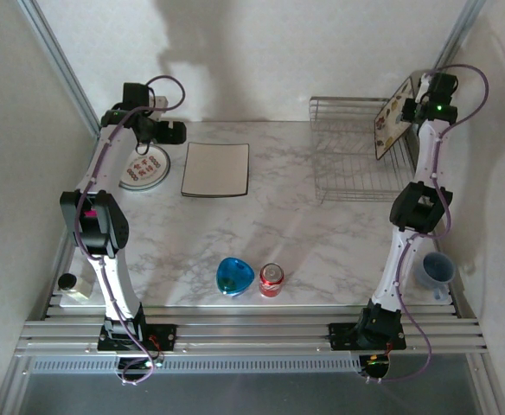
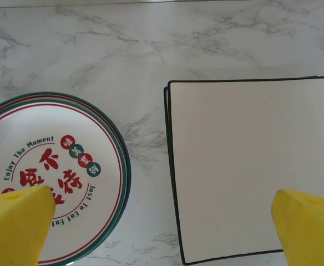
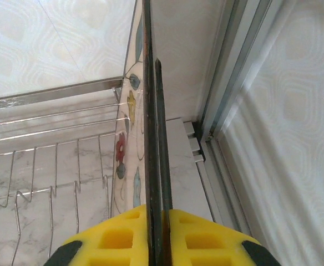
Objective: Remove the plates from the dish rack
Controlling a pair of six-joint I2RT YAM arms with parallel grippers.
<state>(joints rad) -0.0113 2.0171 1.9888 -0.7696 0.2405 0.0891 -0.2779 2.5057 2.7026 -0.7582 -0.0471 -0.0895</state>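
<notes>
Right gripper (image 3: 157, 233): clamping shut on the top edge of a flowered plate (image 3: 151, 83), pinching both faces.
Held plate: standing on edge at the right end of the rack (image 1: 348, 164); whether it is clearing the wires is not showing.
Left gripper (image 1: 170, 131): hanging wide apart, well left of the rack, over round plates (image 2: 51, 177) and a square stack (image 2: 251, 166).
Slip risk: thin edge grip is inviting the plate to pivot or drop.
Snag risk: lower edge catching wires would be dragging the rack along.
</notes>
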